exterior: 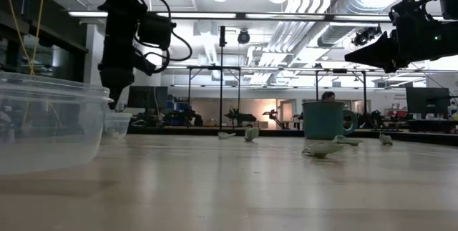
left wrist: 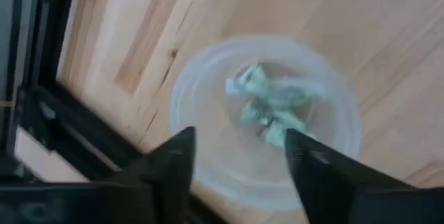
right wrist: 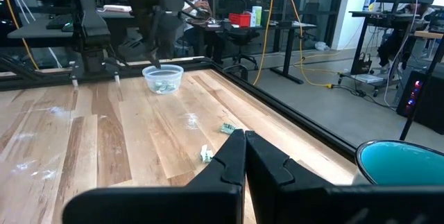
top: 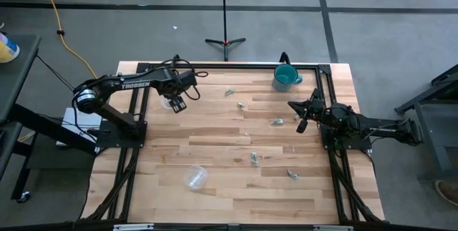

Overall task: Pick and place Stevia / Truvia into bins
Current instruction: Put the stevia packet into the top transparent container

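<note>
Left gripper (left wrist: 236, 165) hangs spread and empty over small round clear plastic cup (left wrist: 267, 116), crumpled pale green-white paper sachets (left wrist: 267, 102) heaped inside, long axes indeterminate. Right gripper (right wrist: 244, 156) pinched closed, empty, at table's (top: 215, 138) 3 o'clock edge.

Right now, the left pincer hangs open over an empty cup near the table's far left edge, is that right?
Not quite: the cup is not empty. The left wrist view shows sachets lying in it. The left pincer does hang open over it.

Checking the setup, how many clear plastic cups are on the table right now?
2. One cup sits at the table's far left, under the left gripper; the other cup sits nearer the front left. None seems hidden.
</note>
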Action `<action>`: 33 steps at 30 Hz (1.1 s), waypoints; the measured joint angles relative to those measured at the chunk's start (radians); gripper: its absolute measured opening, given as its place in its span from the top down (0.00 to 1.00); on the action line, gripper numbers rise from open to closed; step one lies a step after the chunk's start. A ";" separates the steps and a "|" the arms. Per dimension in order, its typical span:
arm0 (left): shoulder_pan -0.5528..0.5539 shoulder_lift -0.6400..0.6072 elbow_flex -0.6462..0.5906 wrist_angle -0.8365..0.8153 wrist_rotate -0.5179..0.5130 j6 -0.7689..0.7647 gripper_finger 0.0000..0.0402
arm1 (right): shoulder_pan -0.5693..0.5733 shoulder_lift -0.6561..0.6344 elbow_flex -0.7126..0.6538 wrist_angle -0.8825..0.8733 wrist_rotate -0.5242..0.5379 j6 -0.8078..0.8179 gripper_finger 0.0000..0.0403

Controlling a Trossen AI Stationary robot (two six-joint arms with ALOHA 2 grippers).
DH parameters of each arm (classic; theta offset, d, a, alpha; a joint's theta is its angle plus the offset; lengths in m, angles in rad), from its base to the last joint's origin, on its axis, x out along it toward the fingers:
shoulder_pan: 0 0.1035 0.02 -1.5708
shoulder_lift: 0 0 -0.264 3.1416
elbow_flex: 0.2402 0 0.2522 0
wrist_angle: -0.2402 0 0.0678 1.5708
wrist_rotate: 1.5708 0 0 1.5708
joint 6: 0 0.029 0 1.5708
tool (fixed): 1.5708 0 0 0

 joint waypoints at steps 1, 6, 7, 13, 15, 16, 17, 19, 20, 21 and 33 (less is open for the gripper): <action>0.000 0.000 0.003 0.019 0.015 0.012 0.29 | 0.000 0.000 0.000 0.000 0.000 0.000 1.00; 0.000 0.000 0.037 0.158 0.070 0.081 0.14 | 0.000 0.000 0.000 0.000 0.003 0.000 1.00; 0.000 0.000 0.043 0.181 0.074 0.090 0.13 | 0.000 0.000 0.000 0.000 0.003 0.000 1.00; 0.000 0.012 0.042 0.558 0.335 0.154 0.13 | 0.000 0.000 0.000 0.000 0.004 0.000 1.00; -0.014 0.043 0.038 0.694 0.461 0.170 0.16 | 0.000 0.000 0.000 0.000 0.010 0.000 1.00; -0.020 0.065 0.037 0.747 0.490 0.173 0.17 | 0.000 0.000 0.000 0.000 0.011 0.000 1.00; -0.030 0.087 0.037 0.800 0.500 0.183 0.18 | 0.000 0.000 0.000 0.000 0.011 0.000 1.00; -0.045 0.136 0.037 0.867 0.494 0.220 0.21 | 0.000 0.000 0.000 0.000 0.011 0.000 1.00; -0.051 0.160 0.038 0.888 0.484 0.238 0.22 | 0.000 0.000 0.000 0.000 0.011 0.000 1.00; -0.054 0.185 0.042 0.897 0.479 0.250 0.23 | 0.000 0.000 0.000 0.000 0.010 0.000 1.00; -0.033 0.465 0.335 0.688 0.446 0.191 0.23 | 0.000 0.002 0.000 0.003 0.010 0.000 1.00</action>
